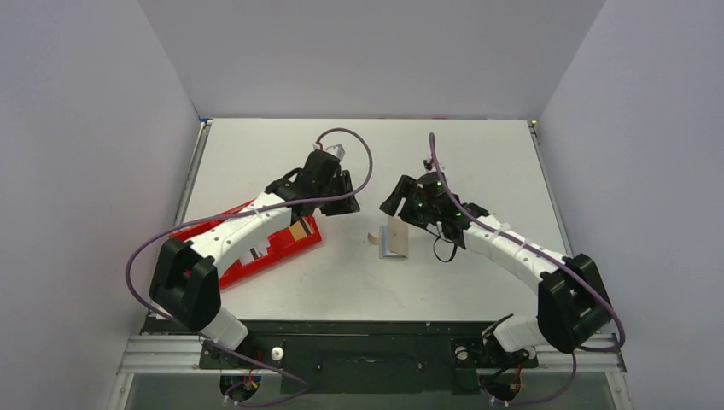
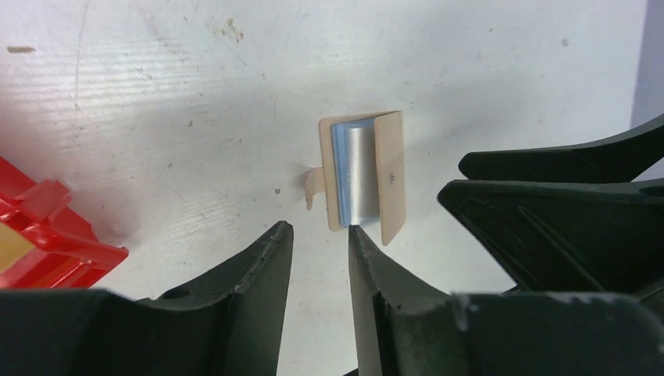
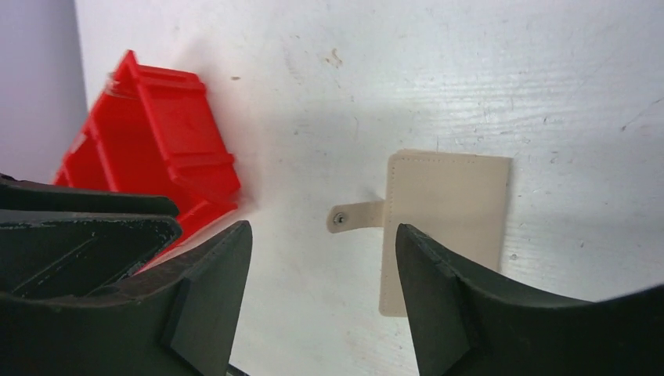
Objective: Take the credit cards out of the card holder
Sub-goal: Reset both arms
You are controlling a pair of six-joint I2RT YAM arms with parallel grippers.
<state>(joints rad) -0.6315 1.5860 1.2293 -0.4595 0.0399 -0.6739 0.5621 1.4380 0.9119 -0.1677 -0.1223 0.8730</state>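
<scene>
Tan card holder (image 2: 389, 176), snap tab (image 3: 356, 216) undone, lies half-open on white table (image 1: 478, 154) btwn both arms, silvery-blue inside showing; can't tell if that's the cards. L gripper (image 2: 317, 227) narrowly parted, empty, just beside it. R gripper (image 3: 322, 227) wide, empty, over it, still opening. Red tray (image 1: 286, 252) sits left, likely for removed cards.

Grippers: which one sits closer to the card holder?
The right gripper, just beyond the card holder; the left gripper hangs further off, by the red tray.
</scene>
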